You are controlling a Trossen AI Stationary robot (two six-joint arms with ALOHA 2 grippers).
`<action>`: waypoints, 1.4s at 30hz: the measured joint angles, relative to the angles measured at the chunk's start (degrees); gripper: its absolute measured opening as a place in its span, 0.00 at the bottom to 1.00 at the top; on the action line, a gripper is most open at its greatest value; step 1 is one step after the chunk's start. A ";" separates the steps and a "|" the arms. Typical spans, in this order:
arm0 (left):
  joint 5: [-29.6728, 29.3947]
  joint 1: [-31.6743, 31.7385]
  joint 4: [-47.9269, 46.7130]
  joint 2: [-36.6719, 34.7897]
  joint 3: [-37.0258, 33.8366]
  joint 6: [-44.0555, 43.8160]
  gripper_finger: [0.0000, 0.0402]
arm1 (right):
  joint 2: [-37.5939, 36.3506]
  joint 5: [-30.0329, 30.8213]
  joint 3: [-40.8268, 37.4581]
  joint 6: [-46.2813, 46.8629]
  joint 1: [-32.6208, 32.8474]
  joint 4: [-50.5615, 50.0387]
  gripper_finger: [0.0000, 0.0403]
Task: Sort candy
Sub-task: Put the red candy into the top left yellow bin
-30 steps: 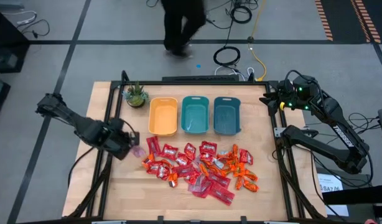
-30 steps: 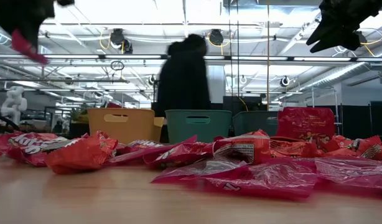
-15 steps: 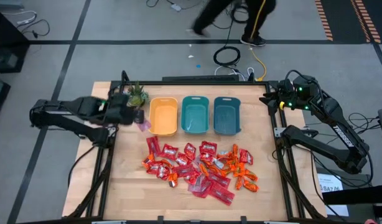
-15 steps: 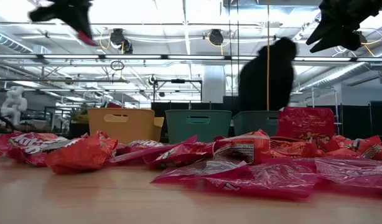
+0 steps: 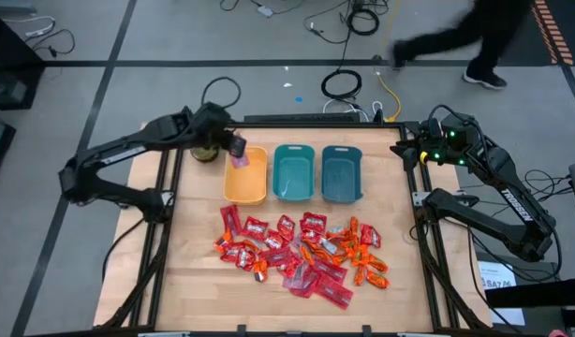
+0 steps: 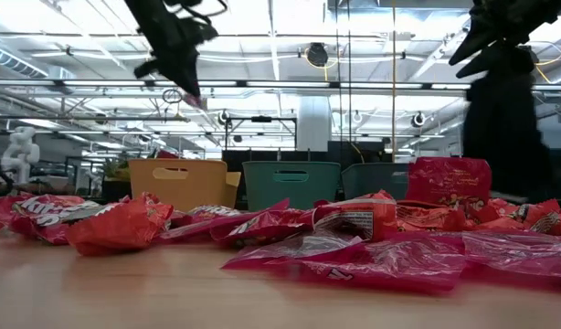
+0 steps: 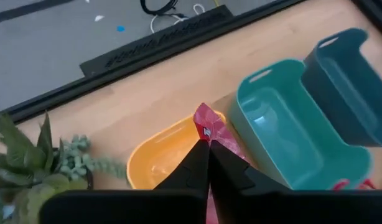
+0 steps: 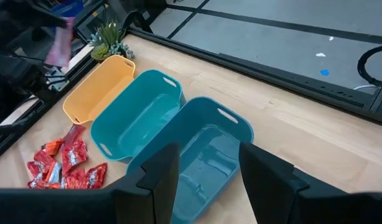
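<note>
My left gripper (image 5: 235, 148) hangs over the far left end of the yellow bin (image 5: 246, 178), shut on a pinkish-red flat candy packet (image 7: 206, 124). The low view shows the gripper (image 6: 182, 78) high above the bins, with the packet (image 6: 196, 99) below it. A pile of red, pinkish and orange candy (image 5: 302, 253) lies on the table in front of the bins. My right gripper (image 8: 206, 168) stays open and empty at the far right corner (image 5: 406, 150), to the right of the blue-teal bin (image 8: 203, 155). My left gripper pinches the flat packet between its two fingers (image 7: 197, 165), whose ends meet on it. One end of the packet (image 7: 204, 119) sticks out past the fingertips. The fingers slant downward toward the bins. The packet is lifted clear, above the yellow bin.
Three bins stand in a row at the far side: yellow, teal (image 5: 294, 173) and blue-teal (image 5: 342, 174). A small potted plant (image 7: 35, 168) sits at the far left corner, next to the yellow bin. A person (image 5: 475, 37) walks on the floor beyond the table.
My left gripper has swung from the table's left edge toward the far side and to the right, ending over the yellow bin. It rolled its wrist on the way and kept the pink packet in its hold. The person behind the table has walked to the right.
</note>
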 joint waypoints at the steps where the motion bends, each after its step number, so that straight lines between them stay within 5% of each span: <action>1: 0.02 0.45 0.22 1.08 0.00 0.87 0.07 | 0.00 0.00 0.00 0.08 0.00 -0.05 0.40; 14: 3.39 2.18 0.34 6.38 0.00 2.33 0.32 | 0.00 0.00 0.00 0.19 -0.01 -0.14 0.40; 23: 7.72 1.17 -5.60 -1.30 0.00 -3.63 0.33 | 0.00 0.02 -0.02 -0.70 0.00 -0.14 0.40; 32: 0.90 -6.66 -22.35 -9.66 -0.69 -17.33 0.33 | 0.00 0.02 -0.02 -0.96 -0.01 -0.11 0.40; 42: -3.93 -15.64 -25.02 -12.43 -1.31 -25.27 0.33 | 0.00 0.02 -0.02 -1.33 0.00 -0.18 0.40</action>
